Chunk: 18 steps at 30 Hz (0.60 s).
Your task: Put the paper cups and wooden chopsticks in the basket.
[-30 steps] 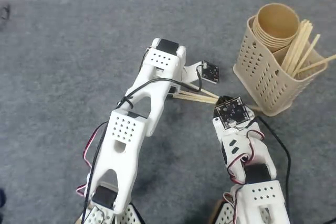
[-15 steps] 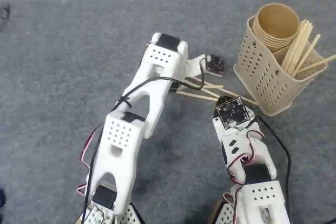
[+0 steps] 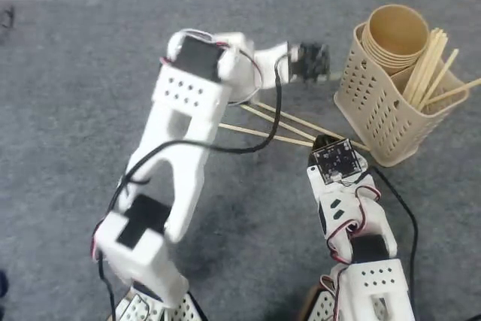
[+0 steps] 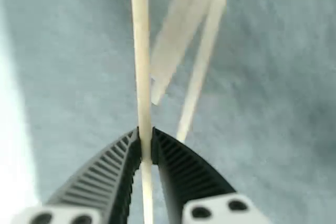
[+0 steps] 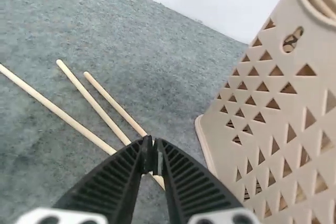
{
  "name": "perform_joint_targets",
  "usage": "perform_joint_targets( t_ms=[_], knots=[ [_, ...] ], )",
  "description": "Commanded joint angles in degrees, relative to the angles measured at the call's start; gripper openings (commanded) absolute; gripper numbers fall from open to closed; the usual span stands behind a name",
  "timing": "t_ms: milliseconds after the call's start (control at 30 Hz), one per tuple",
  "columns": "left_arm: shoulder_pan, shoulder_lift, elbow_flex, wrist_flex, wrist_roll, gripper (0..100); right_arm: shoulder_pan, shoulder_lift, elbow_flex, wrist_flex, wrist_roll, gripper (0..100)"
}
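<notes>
My left claw (image 4: 145,140) is clenched on one chopstick (image 4: 140,51). My right claw (image 5: 152,148) is pinched closed above the loose chopsticks (image 5: 100,111) lying on the worktop (image 5: 63,19), just beside the basket (image 5: 273,129). The basket holds stacked paper cups (image 3: 394,31) and more sticks (image 3: 427,65).
</notes>
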Motion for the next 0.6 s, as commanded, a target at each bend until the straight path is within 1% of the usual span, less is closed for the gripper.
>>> perform_joint_targets(
  t_ms=[0,67,100,133,200,300,400,500,533,567],
  knots=[
    [4.1,-8.6,-8.3,-15.5,17.7,1,0.7,-1.2,0.9,-1.1,-0.6,0.6],
    [7.6,-9.7,-11.1,-24.4,28.6,1,0.7,-1.2,0.9,-1.0,-0.6,0.6],
    [9.5,-9.9,-11.8,-29.0,32.9,1,0.7,-1.2,0.9,-0.9,-0.6,0.6],
    [11.2,-9.8,-12.4,-33.2,35.7,1,0.7,-1.2,0.9,-0.8,-0.6,0.6],
    [14.5,-9.8,-12.4,-42.0,38.4,1,0.7,-1.2,0.9,-0.8,-0.4,0.6],
    [19.8,-9.1,-10.4,-52.2,40.3,1,0.7,-1.2,0.9,-0.7,-0.3,0.6],
    [23.5,-7.8,-9.2,-56.0,41.8,1,0.7,-1.2,0.9,-0.7,-0.3,0.6],
    [26.7,-6.5,-9.0,-55.9,42.4,1,0.7,-1.2,0.9,-0.7,-0.2,0.6],
    [27.7,-6.0,-9.4,-56.0,44.7,1,0.7,-1.2,0.9,-0.7,-0.2,0.6],
    [28.5,-5.5,-9.5,-56.4,48.4,1,0.7,-1.2,0.9,-0.7,-0.2,0.6]
  ],
)
